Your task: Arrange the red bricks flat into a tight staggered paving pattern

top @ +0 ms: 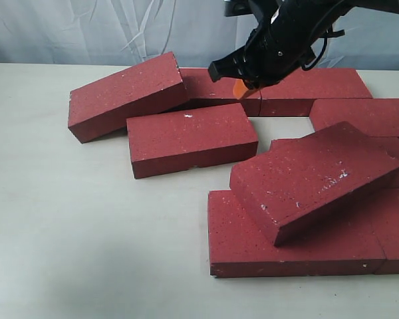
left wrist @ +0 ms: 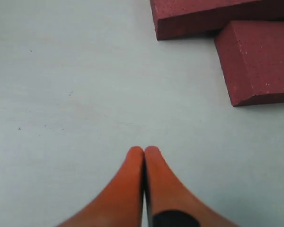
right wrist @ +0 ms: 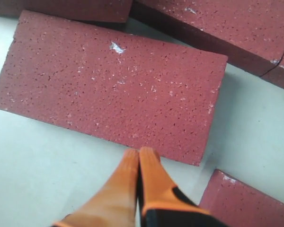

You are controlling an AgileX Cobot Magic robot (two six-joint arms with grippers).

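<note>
Several red bricks lie on the pale table. One loose brick [top: 191, 138] lies flat in the middle. Another [top: 126, 93] leans tilted at the back left on a back-row brick [top: 312, 86]. A further tilted brick [top: 316, 176] rests on top of flat ones [top: 286, 246] at the front right. My right gripper [top: 243, 88] hangs shut and holds nothing behind the middle brick; in the right wrist view the gripper [right wrist: 140, 152] shows at one long edge of that brick [right wrist: 113, 90]. My left gripper [left wrist: 144, 150] is shut with nothing in it over bare table, apart from two bricks [left wrist: 260, 61].
More flat bricks [top: 366, 114] fill the right side up to the frame edge. A pale curtain hangs behind the table. Bare tabletop [top: 86, 232] stretches across the left and front left. In the right wrist view a brick corner [right wrist: 246, 203] lies close beside the fingers.
</note>
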